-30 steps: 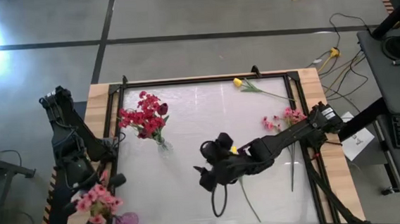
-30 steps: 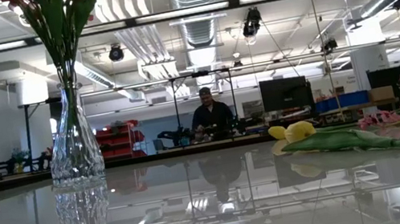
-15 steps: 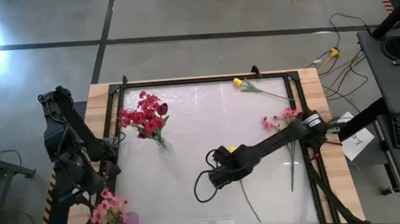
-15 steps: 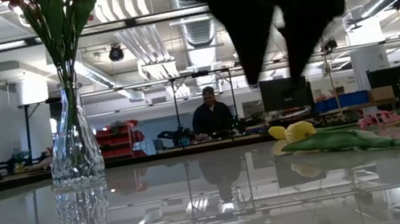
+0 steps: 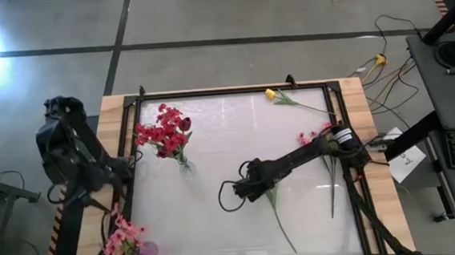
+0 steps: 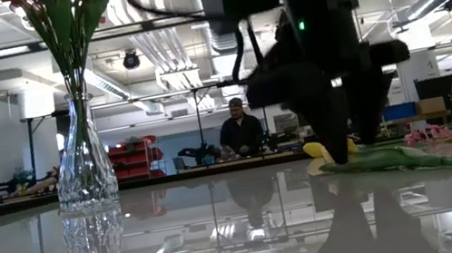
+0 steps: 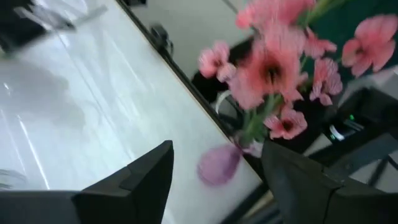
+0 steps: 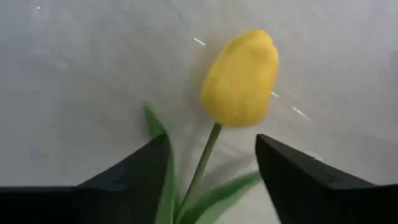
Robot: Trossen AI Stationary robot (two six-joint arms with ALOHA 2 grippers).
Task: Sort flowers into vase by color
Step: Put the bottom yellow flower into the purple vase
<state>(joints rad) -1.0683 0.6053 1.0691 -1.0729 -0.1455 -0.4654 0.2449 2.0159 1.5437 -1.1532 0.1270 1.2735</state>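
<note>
A yellow tulip (image 8: 239, 78) lies on the white table, and its stem (image 8: 204, 158) runs back between the fingers of my right gripper (image 8: 211, 165). That gripper is open, pointing down at mid-table (image 5: 244, 189), a finger on each side of the stem without touching it. My left gripper (image 7: 214, 162) is open above the table's near left corner. Below it, pink flowers (image 5: 121, 238) stand with their stems in a small purple vase (image 5: 145, 250). Red flowers (image 5: 163, 132) stand in a clear glass vase (image 6: 84, 169).
A second yellow tulip (image 5: 272, 95) lies at the far edge. A pink spray (image 5: 309, 139) lies by the right edge, under my right arm. A black frame (image 5: 233, 90) rims the table. A person shows in the room beyond.
My left gripper has opened and let go of the pink flowers, which now stand in the purple vase. It has then drawn toward the far edge. My right gripper has come down over the lying yellow tulip, to just above the table.
</note>
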